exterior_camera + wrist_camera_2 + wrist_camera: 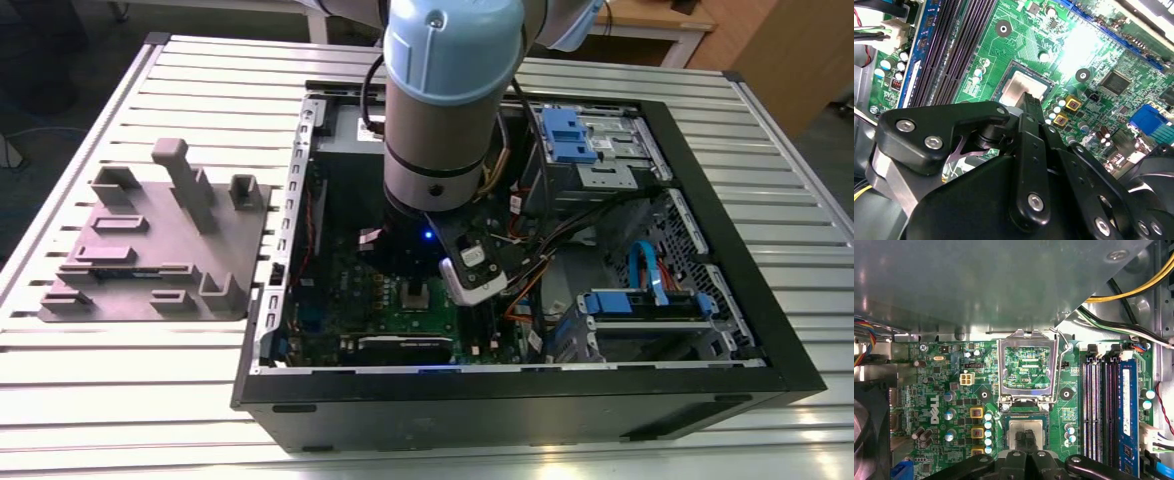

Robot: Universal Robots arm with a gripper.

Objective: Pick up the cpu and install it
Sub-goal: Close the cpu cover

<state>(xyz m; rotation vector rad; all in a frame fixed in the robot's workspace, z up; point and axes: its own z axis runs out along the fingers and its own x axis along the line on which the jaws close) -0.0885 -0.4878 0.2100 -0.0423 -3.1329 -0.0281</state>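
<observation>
My arm (434, 100) reaches down into an open computer case (534, 400) that lies on its side on a slatted metal table (160, 380). My end effector (1027, 440) sits low over the green motherboard (944, 385), right above the cpu (1026, 429), a small square chip with a shiny silver-grey top resting in its socket. In the first wrist view my two dark fingertips stand close together, meeting at the near edge of the chip's top; in the second wrist view the cpu (1021, 91) shows as a pale metal square just beyond one black finger (1032, 105). The fingers look drawn together with almost no gap, and they are not pinching the chip.

Just past the cpu, the silver socket frame (1027, 362) stands swung up and open, with its wire lever (1063, 352) raised beside it. Dark memory slots (1104, 405) run alongside the socket, and a blue memory stick (1126, 410) sits in the outermost one. Yellow and black cables (1134, 285) cross the case wall nearby.

On the table, at the exterior view's left and well apart from the case, stands a grey moulded tray (147, 250) with upright posts.
</observation>
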